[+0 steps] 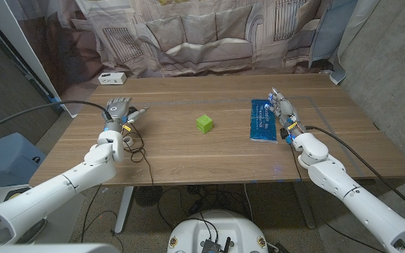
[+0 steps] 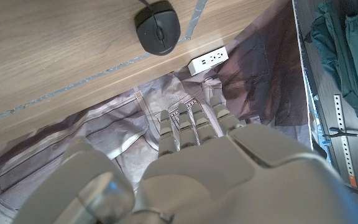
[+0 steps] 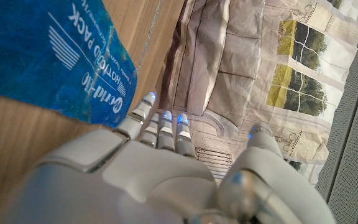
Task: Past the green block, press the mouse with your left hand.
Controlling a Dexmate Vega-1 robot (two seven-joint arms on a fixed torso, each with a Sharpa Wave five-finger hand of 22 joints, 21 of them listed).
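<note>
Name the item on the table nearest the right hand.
The blue pack: it lies right beside the right hand, while the green block sits mid-table.

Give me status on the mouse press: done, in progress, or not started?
In progress, early. Done: the left hand is up at the table's left side, fingers extended, holding nothing. In hand: the left wrist view shows the black mouse ahead of its fingertips, a gap between them, so no press yet. Left: reach and press. The green block sits mid-table; right hand waits by the blue pack.
</note>
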